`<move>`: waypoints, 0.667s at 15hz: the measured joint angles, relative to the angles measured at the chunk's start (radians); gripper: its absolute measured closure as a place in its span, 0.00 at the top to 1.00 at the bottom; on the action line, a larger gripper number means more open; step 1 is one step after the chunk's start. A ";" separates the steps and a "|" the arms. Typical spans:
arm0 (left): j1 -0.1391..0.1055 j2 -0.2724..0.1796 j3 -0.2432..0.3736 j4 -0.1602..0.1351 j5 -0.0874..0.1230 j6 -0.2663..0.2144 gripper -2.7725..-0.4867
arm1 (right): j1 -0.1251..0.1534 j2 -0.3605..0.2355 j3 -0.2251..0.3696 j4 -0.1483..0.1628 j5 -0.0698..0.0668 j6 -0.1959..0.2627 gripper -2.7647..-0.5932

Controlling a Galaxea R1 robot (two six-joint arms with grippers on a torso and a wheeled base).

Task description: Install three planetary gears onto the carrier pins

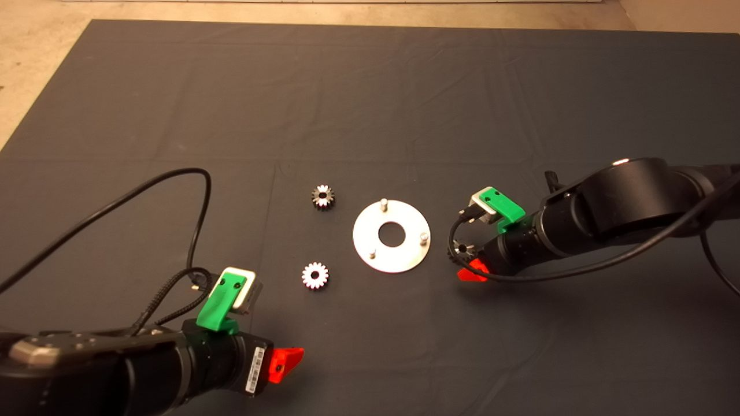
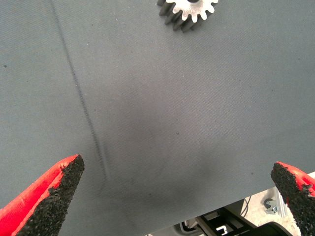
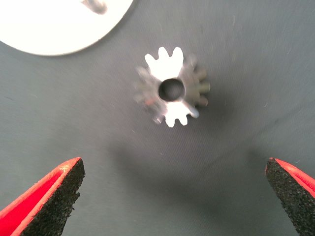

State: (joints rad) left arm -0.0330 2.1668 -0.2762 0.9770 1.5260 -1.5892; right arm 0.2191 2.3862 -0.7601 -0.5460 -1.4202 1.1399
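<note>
The silver disc (image 1: 370,222) lies flat at mid-mat, and its three carrier pins (image 1: 383,203) (image 1: 424,236) (image 1: 373,252) stand bare. Two planetary gears (image 1: 323,197) (image 1: 315,275) lie on the mat left of the disc. A third gear (image 1: 462,249) lies right of it, partly under my right gripper (image 1: 469,267). In the right wrist view that gear (image 3: 172,91) lies flat ahead of the open fingers (image 3: 49,196), not between them, with the disc's edge (image 3: 59,24) beyond. My left gripper (image 1: 289,361) hovers open at the lower left, and the nearer left gear (image 2: 189,12) lies well ahead of its fingers (image 2: 49,199).
Black cables (image 1: 196,190) loop over the mat from the left arm, and another (image 1: 578,268) hangs below the right arm. The mat's far edge and pale floor (image 1: 347,11) lie at the back.
</note>
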 joint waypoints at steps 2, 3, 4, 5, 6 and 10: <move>0.000 0.003 0.000 0.000 -0.001 0.000 0.99 | -0.006 0.005 -0.009 0.000 -0.003 -0.006 0.99; 0.000 0.003 0.000 0.000 0.000 0.000 0.99 | -0.006 0.010 -0.010 0.000 -0.003 -0.006 0.99; 0.000 0.003 0.000 0.000 0.000 0.000 0.99 | -0.008 0.014 -0.014 0.000 0.000 -0.008 0.99; 0.000 0.003 0.000 0.000 0.000 0.000 0.99 | -0.013 0.014 -0.019 -0.002 0.001 -0.014 0.99; 0.000 0.003 0.000 0.000 0.000 0.000 0.99 | -0.017 0.013 -0.021 -0.003 0.000 -0.018 0.99; 0.000 0.008 0.000 0.000 0.000 0.000 0.99 | -0.017 0.029 -0.061 -0.007 0.015 -0.056 0.99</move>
State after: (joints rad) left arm -0.0326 2.1749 -0.2762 0.9770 1.5261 -1.5894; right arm 0.2023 2.4151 -0.8215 -0.5528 -1.4047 1.0843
